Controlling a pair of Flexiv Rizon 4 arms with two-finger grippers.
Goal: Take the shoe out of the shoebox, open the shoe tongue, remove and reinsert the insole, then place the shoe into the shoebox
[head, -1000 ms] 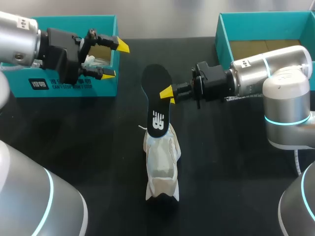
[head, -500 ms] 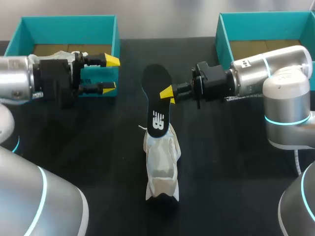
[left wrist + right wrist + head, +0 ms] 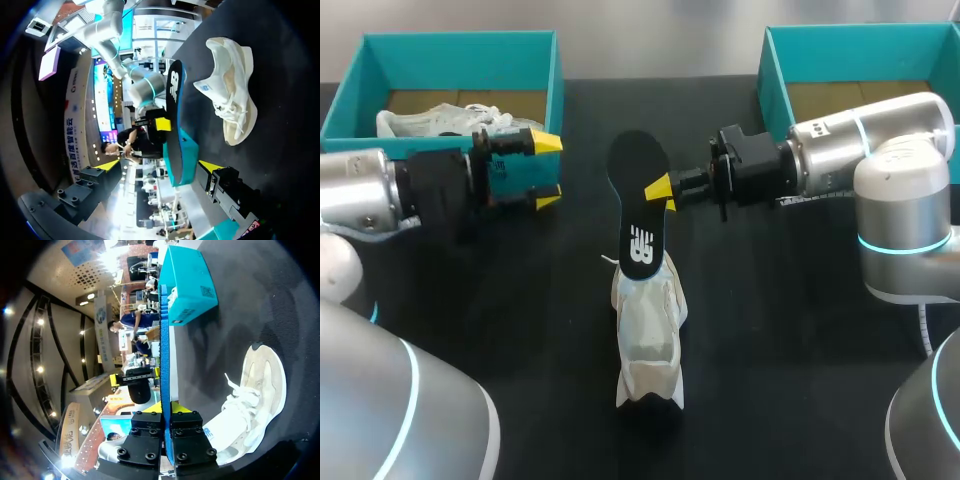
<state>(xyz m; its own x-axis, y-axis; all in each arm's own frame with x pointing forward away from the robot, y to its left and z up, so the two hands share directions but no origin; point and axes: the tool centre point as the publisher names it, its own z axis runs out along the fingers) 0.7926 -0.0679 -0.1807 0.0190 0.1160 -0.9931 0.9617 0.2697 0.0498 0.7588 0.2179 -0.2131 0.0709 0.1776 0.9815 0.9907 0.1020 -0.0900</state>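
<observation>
A black insole (image 3: 638, 215) is held flat above the table, and its near end is above the toe of the white shoe (image 3: 648, 340), which stands upright on the black table. My right gripper (image 3: 662, 190) is shut on the insole's right edge. From the right wrist the insole (image 3: 165, 335) runs ahead out of the shut fingers of the right gripper (image 3: 167, 409), with the shoe (image 3: 250, 400) beside them. My left gripper (image 3: 544, 169) hangs open and holds nothing, left of the insole and in front of the left box. Ahead of the left gripper (image 3: 159, 167) are the insole (image 3: 172, 100) and the shoe (image 3: 230, 90).
A teal shoebox (image 3: 556, 70) at the back left holds a second white shoe (image 3: 430, 122). Another teal shoebox (image 3: 765, 60) stands at the back right, behind my right arm. Bare black tabletop (image 3: 520, 300) lies on both sides of the shoe.
My left arm has come down a little in front of the left shoebox, with its gripper still open. The right arm, insole and shoe have not moved.
</observation>
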